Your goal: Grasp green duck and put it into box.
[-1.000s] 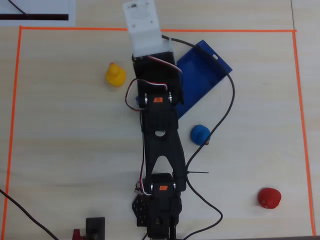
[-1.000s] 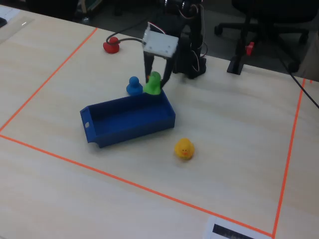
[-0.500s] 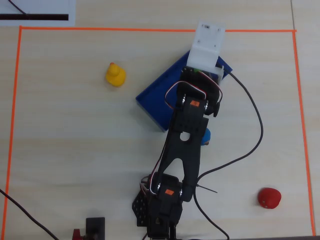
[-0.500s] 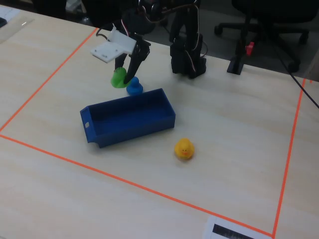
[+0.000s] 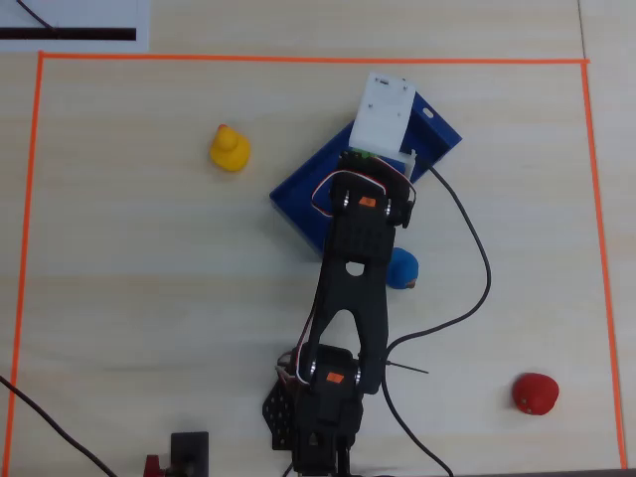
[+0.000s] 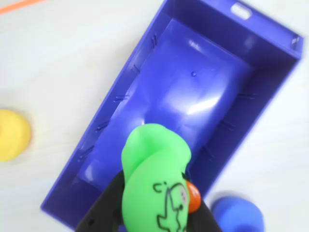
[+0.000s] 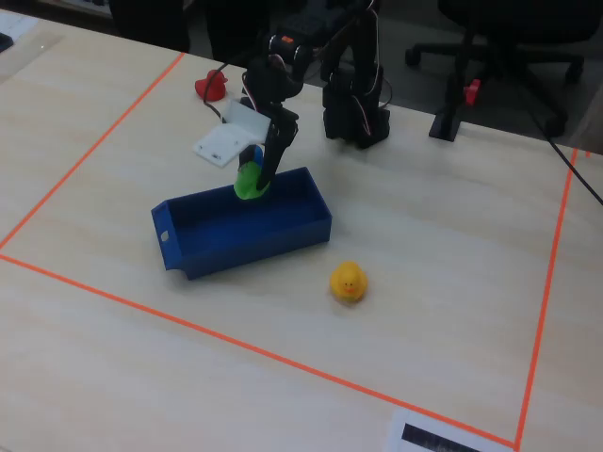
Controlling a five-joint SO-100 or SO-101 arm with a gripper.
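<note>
One small green rubber duck (image 6: 157, 186) sits clamped in the black gripper (image 6: 149, 220) above one long blue plastic box (image 6: 159, 63); one yellow duck (image 7: 348, 282), one blue duck (image 6: 237, 216) half hidden.

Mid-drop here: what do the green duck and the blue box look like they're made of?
The green duck, held in the tool, looks like soft rubber or vinyl: smooth, rounded, matte, with dark drawn lines and an orange beak. The blue box looks like hard moulded plastic with a glossy finish: white glare on its floor, thin straight walls and a punched slot at one end. Neither can be confirmed by look alone.
</note>
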